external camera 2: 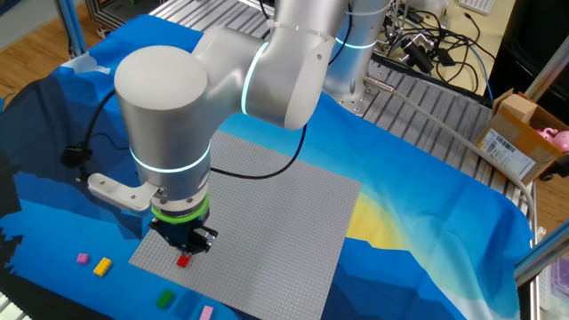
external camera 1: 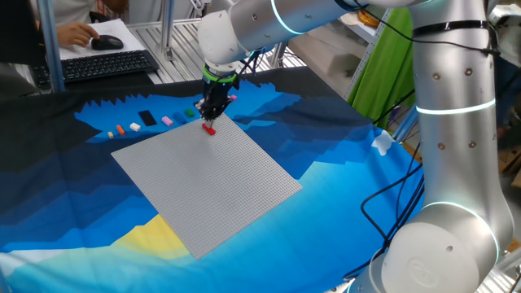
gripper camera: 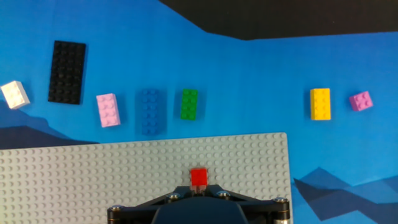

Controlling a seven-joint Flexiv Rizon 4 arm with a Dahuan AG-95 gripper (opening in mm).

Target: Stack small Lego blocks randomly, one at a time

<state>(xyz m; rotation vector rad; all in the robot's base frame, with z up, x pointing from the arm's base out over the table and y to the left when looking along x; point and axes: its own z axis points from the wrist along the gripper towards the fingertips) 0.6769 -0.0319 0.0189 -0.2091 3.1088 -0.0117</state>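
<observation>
Grey baseplate on blue cloth; closed gripper just above red brick, empty.

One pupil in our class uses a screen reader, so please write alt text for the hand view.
A small red brick sits on the grey studded baseplate just beyond the gripper. On the blue cloth behind lie, left to right, a white, black, pink, blue, green, yellow and purple brick.

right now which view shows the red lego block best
The hand view: the red block sits near the edge of the grey baseplate, only partly hidden by the gripper. In both fixed views it's only a tiny red speck below the gripper.
</observation>
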